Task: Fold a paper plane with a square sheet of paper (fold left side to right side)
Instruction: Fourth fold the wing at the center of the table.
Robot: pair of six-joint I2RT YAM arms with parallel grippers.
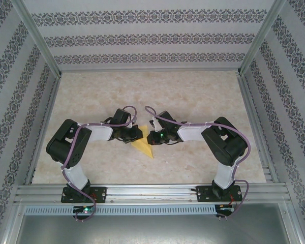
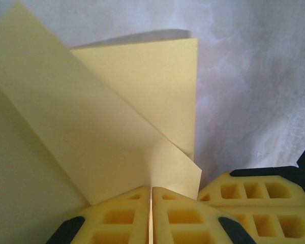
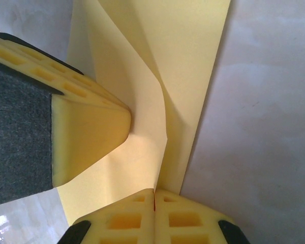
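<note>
The square sheet of paper (image 1: 144, 147), folded to a yellow pointed shape, lies mid-table between both arms, its tip toward the near edge. My left gripper (image 1: 136, 133) is closing on it: in the left wrist view a folded flap (image 2: 117, 112) rises from between the fingers (image 2: 151, 190). My right gripper (image 1: 151, 136) meets it from the right. Its closed fingers (image 3: 154, 192) pinch a raised crease of the paper (image 3: 178, 61). One finger of the left gripper (image 3: 86, 132) presses on the sheet beside that crease. The arms hide much of the sheet from above.
The marble-patterned table (image 1: 193, 96) stretches bare behind and to both sides of the arms. Patterned walls (image 1: 152, 40) and an aluminium frame (image 1: 254, 132) close it in. A rail (image 1: 152, 190) runs along the near edge by the arm bases.
</note>
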